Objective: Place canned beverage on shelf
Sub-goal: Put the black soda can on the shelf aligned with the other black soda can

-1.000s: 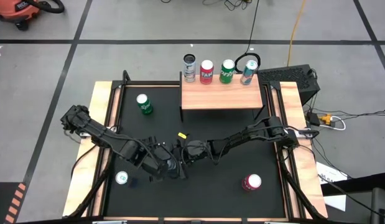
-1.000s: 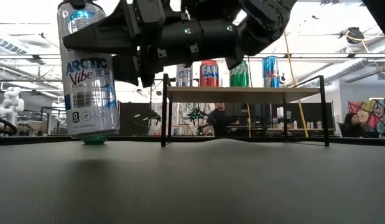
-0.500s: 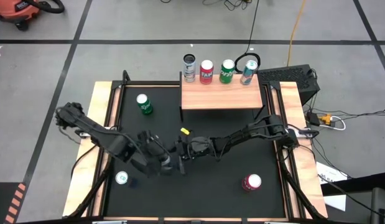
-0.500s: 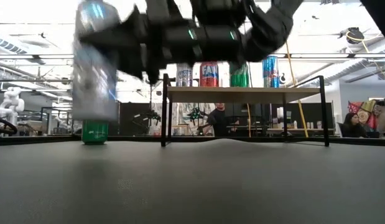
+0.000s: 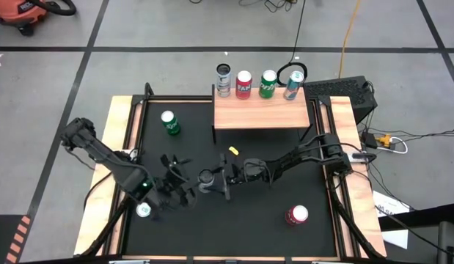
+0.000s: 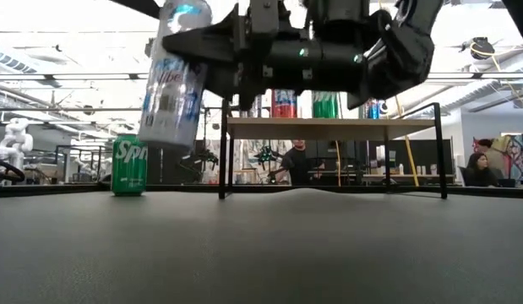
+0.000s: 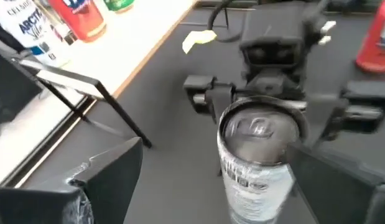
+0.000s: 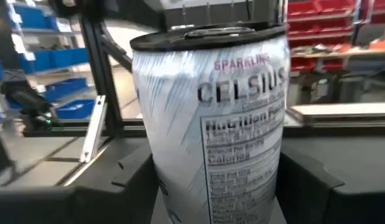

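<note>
Right gripper [image 5: 214, 178] is at centre of the high view, fingers clamped on the white-blue Celsius can [image 5: 205, 177], which the low view shows tilted and off the black table [image 5: 249, 227], upper left of frame. Left gripper [image 5: 177, 180] is just left of it, fingers spread apart short of the can. The shelf [image 5: 262, 117] is at upper centre with four cans [image 5: 256, 83] along its far edge; a green can [image 5: 169, 122] stands to its left, a red can [image 5: 296, 214] at lower right.
</note>
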You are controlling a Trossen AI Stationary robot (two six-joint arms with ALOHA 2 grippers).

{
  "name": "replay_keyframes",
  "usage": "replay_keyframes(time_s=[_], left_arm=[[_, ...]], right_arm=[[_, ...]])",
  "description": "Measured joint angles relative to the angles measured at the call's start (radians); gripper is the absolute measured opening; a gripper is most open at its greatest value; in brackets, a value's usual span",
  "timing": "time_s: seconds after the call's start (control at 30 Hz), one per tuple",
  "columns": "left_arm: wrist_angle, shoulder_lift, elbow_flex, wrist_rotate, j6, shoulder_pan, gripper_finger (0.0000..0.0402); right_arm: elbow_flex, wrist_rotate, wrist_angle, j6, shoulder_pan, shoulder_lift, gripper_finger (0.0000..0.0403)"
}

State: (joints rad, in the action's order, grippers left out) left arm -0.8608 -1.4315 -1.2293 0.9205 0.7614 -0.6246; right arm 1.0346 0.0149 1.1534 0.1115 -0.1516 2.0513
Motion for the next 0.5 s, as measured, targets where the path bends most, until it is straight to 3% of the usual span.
replay_keyframes(time_s=[0.13, 0.3, 0.5], left_arm=[[0.240, 0.005, 0.115, 0.059, -0.073, 0.000, 0.0391], [0.510, 0.003, 0.222, 0.020, -0.208, 0.024, 0.0391], [0.620, 0.002, 0.301, -0.016, -0.226, 0.048, 0.0391]], right_arm=[[-0.030, -0.018, -0.016, -0.023, -0.001, -0.031, 0.0242], [-0.031, -0.047, -0.004, -0.039, 0.001, -0.031, 0.0242], [-0.027, -0.069, 0.026, -0.062, 0.002, -0.035, 0.0242]])
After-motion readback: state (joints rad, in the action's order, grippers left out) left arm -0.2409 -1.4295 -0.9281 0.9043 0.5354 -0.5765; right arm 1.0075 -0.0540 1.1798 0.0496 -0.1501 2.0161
